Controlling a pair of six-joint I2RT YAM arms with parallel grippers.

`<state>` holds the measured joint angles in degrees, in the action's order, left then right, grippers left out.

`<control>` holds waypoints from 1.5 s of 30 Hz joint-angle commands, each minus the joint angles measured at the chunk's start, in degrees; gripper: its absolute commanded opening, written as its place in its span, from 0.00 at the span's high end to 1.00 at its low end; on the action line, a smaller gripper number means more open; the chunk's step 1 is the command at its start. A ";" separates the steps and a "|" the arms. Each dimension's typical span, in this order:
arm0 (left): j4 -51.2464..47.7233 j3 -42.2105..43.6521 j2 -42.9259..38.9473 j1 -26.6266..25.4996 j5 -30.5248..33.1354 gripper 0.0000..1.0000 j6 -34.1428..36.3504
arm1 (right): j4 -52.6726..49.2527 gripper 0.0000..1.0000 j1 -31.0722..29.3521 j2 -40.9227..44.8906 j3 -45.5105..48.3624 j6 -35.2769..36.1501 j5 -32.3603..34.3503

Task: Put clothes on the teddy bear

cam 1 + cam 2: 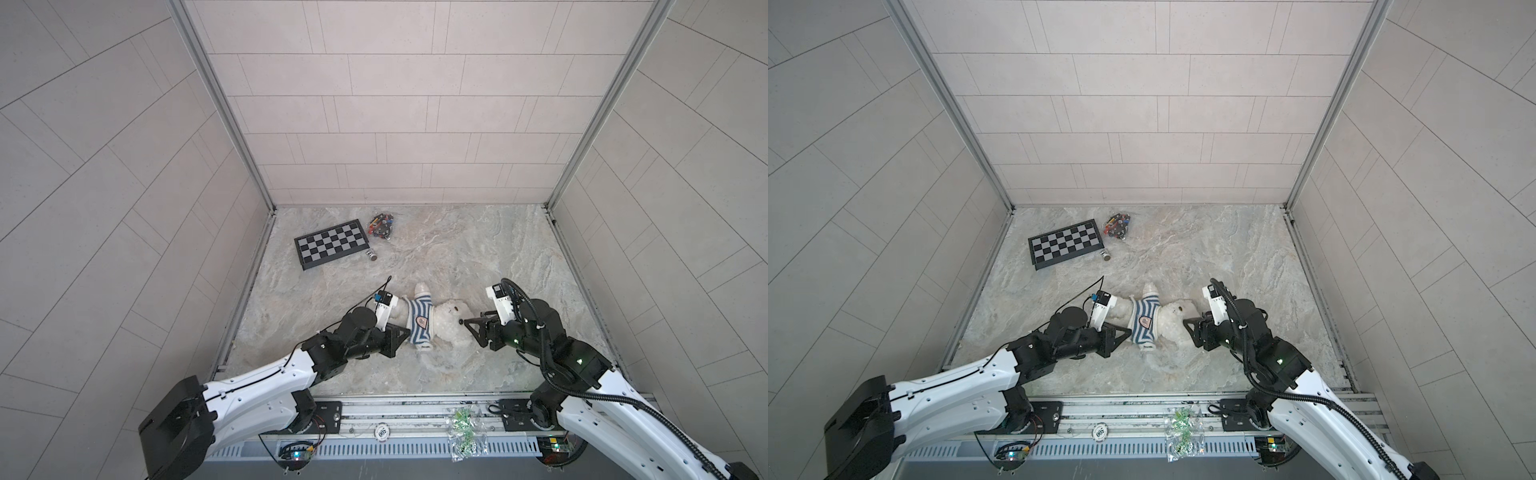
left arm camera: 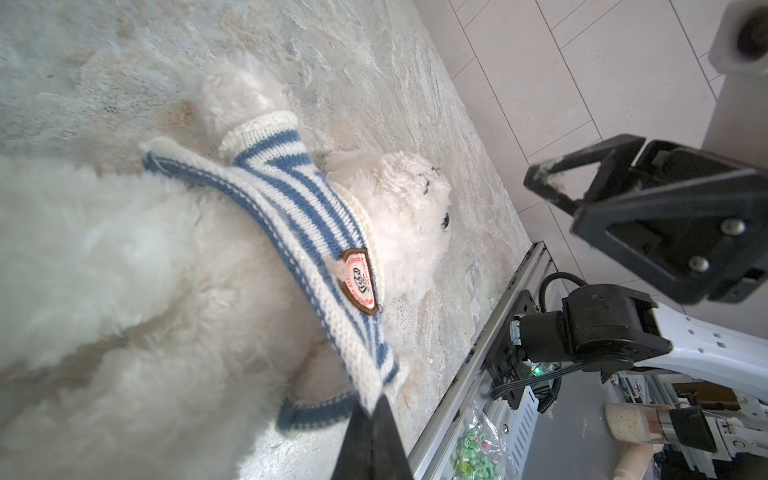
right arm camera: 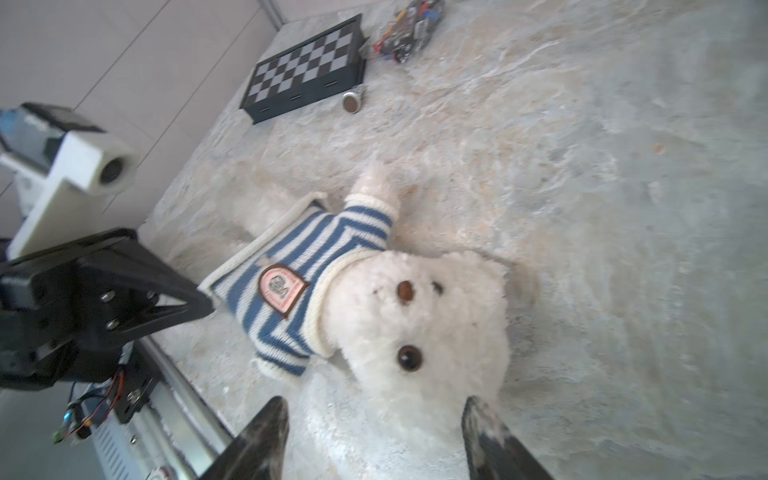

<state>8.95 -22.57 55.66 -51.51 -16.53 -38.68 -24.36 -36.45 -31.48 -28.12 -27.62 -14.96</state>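
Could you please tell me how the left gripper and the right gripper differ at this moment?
The left gripper is shut, while the right gripper stands open. The left gripper pinches the hem of the striped shirt; the right gripper holds nothing. The left gripper sits at the body end of the teddy bear, the right gripper at its head. Both are low over the table, pointing at the bear from opposite sides.

— What's on the table (image 1: 478, 249)?
— I see the teddy bear (image 1: 451, 328) lying mid-table; a chessboard (image 1: 331, 244), a small metal cylinder (image 1: 372, 255) just beside it and a bag of bits (image 1: 382, 225) near the back
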 commanded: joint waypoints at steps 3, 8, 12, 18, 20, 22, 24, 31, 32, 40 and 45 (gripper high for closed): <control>1.45 -0.58 -0.04 -1.88 -0.04 1.00 -1.84 | 7.59 0.35 -12.08 -2.49 2.72 -6.35 8.52; 3.07 -1.61 1.65 -5.90 2.84 1.00 -3.55 | 15.55 0.60 -18.68 -9.37 4.38 -6.34 10.13; 4.88 -1.68 3.11 -7.37 3.64 1.00 -4.81 | 20.05 0.70 -19.30 -10.79 6.86 -5.86 10.64; 3.77 -2.04 2.93 -7.48 5.00 1.00 -4.99 | 24.31 0.74 -19.28 -13.54 9.04 -5.47 10.83; 3.47 -1.77 2.07 -7.62 6.32 1.00 -5.51 | 25.71 0.77 -19.35 -15.64 9.37 -5.84 10.29; 2.84 -1.93 1.53 -8.27 7.55 1.00 -5.71 | 28.14 0.80 -19.38 -17.16 10.19 -6.73 9.71; 2.60 -2.27 1.55 -8.99 7.94 1.00 -5.84 | 29.86 0.81 -19.36 -17.97 11.01 -7.14 10.04; 5.21 -3.76 6.16 -13.57 9.63 1.00 -7.99 | 26.68 0.83 -13.67 -17.77 12.52 -7.12 10.44; 5.21 -4.18 6.61 -14.14 9.84 1.00 -7.99 | 26.31 0.83 -12.29 -17.46 12.81 -6.98 9.83; 0.96 -4.12 5.63 -14.85 12.22 1.00 -7.82 | 23.54 0.84 -1.82 -16.62 13.14 -2.69 5.20; -6.57 -3.44 2.62 -14.80 15.67 1.00 -6.78 | 22.16 0.84 -1.08 -17.20 11.27 -0.27 4.73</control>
<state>7.75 -25.80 60.23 -66.15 -3.99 -46.50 -0.67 -37.80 -48.60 -15.35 -29.80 -9.21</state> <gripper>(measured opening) 0.041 0.161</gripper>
